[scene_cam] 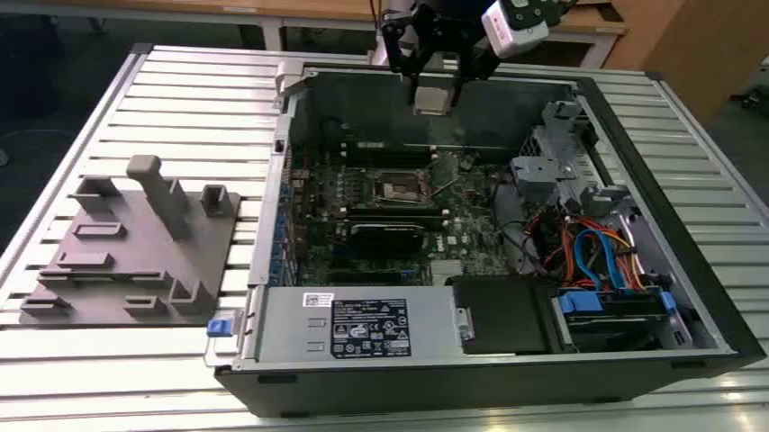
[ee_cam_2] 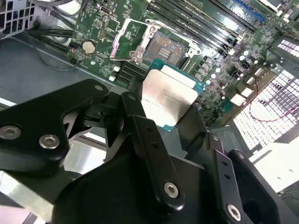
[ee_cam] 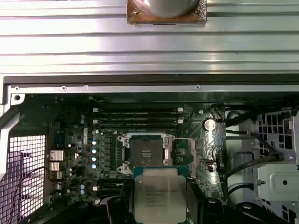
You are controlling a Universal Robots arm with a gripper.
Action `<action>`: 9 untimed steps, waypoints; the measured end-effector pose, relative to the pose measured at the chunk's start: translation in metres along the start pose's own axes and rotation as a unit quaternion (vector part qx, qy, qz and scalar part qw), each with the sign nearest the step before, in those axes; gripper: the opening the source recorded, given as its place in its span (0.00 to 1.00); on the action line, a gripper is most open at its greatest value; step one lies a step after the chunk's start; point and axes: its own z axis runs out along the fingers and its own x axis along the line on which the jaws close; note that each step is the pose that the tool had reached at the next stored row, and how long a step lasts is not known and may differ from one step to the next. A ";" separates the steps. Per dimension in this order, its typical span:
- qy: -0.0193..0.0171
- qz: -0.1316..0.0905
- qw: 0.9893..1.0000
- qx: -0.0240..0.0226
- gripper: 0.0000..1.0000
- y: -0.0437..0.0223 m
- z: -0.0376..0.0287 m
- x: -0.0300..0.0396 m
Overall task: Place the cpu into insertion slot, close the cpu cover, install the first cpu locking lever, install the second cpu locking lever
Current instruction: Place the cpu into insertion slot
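My gripper (scene_cam: 435,88) hangs above the far wall of the open computer case, shut on the cpu (scene_cam: 433,99), a small square chip with a silvery top. In both wrist views the cpu (ee_cam_2: 169,97) (ee_cam: 159,192) sits between the black fingers (ee_cam_2: 140,121), held flat and well above the board. The insertion slot (scene_cam: 397,186) (ee_cam_2: 167,48) (ee_cam: 145,151) lies bare and dark in the middle of the green motherboard, nothing in it. The cpu cover (ee_cam_2: 127,41) (ee_cam: 180,150) stands swung open beside the slot.
The case (scene_cam: 673,225) lies on its side on a slatted metal table (scene_cam: 193,99). Long memory slots (ee_cam: 138,116) run beside the socket. A drive cage with coloured cables (scene_cam: 601,261) and a power supply (scene_cam: 348,328) fill the near side. A grey fixture plate (scene_cam: 132,243) sits at the exterior view's left.
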 end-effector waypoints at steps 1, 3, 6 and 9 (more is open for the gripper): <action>0.000 0.000 1.000 0.000 0.54 0.0000 0.0000 0.0000; 0.000 0.000 1.000 0.000 0.54 0.0000 0.0000 0.0000; 0.000 0.000 1.000 0.000 0.54 0.0000 0.0000 0.0000; 0.000 0.000 1.000 0.000 0.54 0.0000 0.0000 0.0000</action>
